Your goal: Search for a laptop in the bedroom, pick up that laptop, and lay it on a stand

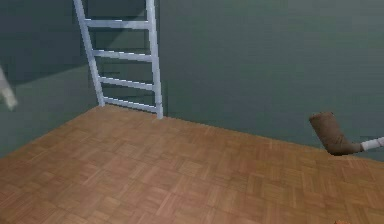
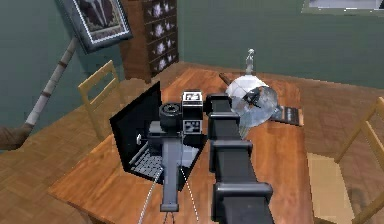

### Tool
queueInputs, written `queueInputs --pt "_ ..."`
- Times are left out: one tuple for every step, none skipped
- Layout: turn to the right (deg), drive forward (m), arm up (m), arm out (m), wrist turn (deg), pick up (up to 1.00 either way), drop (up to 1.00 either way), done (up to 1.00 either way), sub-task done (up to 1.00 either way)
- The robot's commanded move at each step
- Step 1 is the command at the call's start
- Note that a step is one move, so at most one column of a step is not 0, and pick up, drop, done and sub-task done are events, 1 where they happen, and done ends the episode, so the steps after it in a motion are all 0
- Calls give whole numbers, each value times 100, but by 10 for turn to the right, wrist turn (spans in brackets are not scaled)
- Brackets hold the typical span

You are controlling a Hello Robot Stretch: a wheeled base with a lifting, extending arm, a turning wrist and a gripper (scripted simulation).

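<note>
- The laptop (image 2: 135, 125) is seen on the wooden desk (image 2: 270, 160), close to the desk's left edge and toward its near left corner, with its lid raised and its keyboard flat on the top.
- Its long axis is judged to run roughly along that left edge. The dark screen is turned across the desk toward the right edge, and the keyboard reaches in toward the desk's middle.
- The pincer (image 2: 170, 172) is seen at the laptop's keyboard side, at the end of the dark arm (image 2: 235, 175). Whether it is over or touching the laptop cannot be told.
- The pincer's state cannot be told, nor whether anything is held, since the laptop lies on the desk right at it.
- The search is judged done and the pick-up to be in hand. Next, a firm hold on the laptop's thin base is called for, then a lift clear of the desk without the raised lid being knocked, and after that a stand must be sought.
- Farther along the desk, toward its far edge, a clear rounded object (image 2: 252, 100) and a small pale bottle (image 2: 250, 58) are seen.
- A wooden chair (image 2: 100, 85) is set at the desk's left edge and another chair (image 2: 355, 150) at its right edge.
- A framed picture (image 2: 100, 20) and a dark shelf unit (image 2: 150, 35) stand beyond, and a hockey stick is leaned on the wall.
</note>
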Motion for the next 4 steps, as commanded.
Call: queueInputs --pt "0 0 0 0 450 0 0 0 0" --pt "0 0 0 0 450 0 0 0 0" --pt "0 0 0 0 450 0 0 0 0" --pt "0 0 0 0 420 0 0 0 0"
